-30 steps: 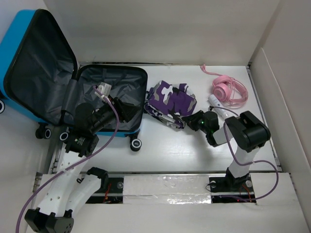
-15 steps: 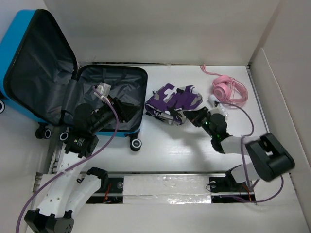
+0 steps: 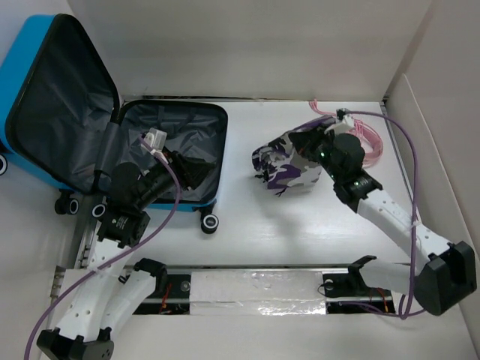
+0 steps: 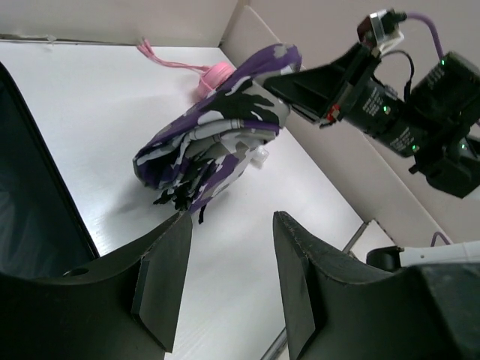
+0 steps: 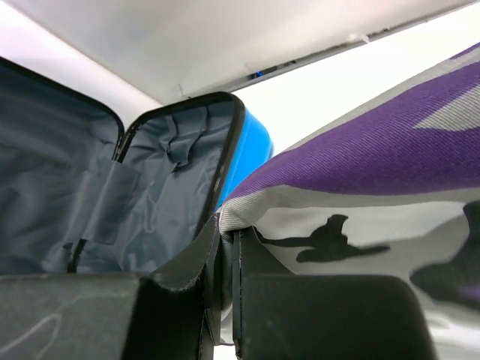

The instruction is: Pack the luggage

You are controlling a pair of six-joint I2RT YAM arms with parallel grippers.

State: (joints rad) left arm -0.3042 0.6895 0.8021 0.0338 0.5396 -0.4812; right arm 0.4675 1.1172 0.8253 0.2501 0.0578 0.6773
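desk: what does the right tool have?

photographer: the right tool [image 3: 298,150] is clamped on the upper edge of a folded purple camouflage cloth [image 3: 287,165]. its own wrist view shows the two fingers [image 5: 191,266] pressed together with the fabric's hem pinched between them. the cloth hangs below and ahead of that tool, its top held up off the white tabletop [image 3: 247,225]. whether its lower end touches the surface cannot be told.

desk: and the luggage?

photographer: the luggage [image 3: 52,105], a bright-blue hard-shell case, lies open well ahead of the right tool, across bare tabletop. the lid is propped up and the dark grey lining shows. its lower half sits directly under the left tool [image 3: 196,171], and its black-and-white wheels [image 3: 209,222] rest on the tabletop on the side nearer that tool's arm base. no item shows inside the case.

desk: the left tool?

photographer: partly open, with nothing between its fingers [image 4: 161,277]. it hangs over the case's lower half, close to the rim that faces the cloth, and points toward the cloth, which is well apart from it.

desk: anything else in the shot?

photographer: pink headphones [image 3: 369,142] lie on the tabletop just behind the right tool's wrist, partly hidden by the arm. from the left tool's view they sit beyond the cloth.
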